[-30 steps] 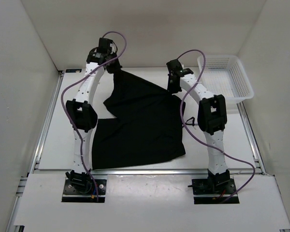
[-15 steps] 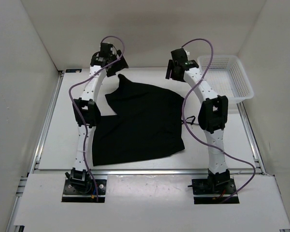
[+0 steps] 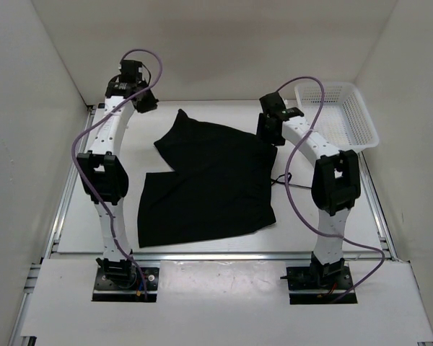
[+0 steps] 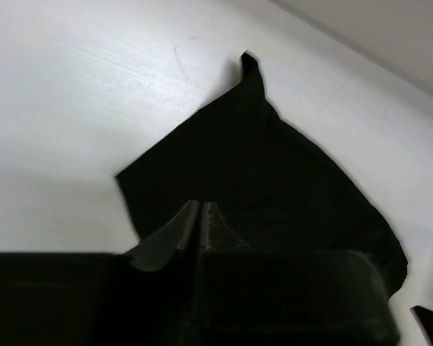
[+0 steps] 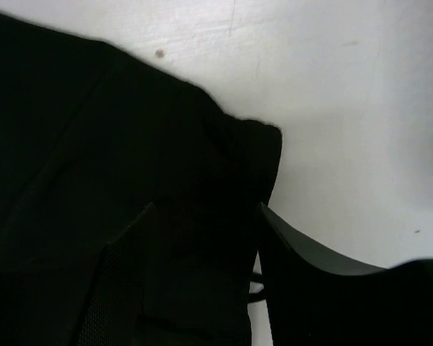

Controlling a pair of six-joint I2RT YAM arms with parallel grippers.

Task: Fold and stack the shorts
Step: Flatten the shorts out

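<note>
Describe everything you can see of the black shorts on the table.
The shorts are plain matte black soft cloth, unpatterned, spread mostly flat on the white table between the arms. Their outline is irregular, with a notch on the left edge and a pointed far-left corner. The open right gripper is at their far right corner; contact is unclear. The shut left gripper is clear of them.

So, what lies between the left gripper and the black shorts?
Only bare white table. The top view shows the left gripper beyond the far corner of the shorts, with an empty strip between them.
</note>
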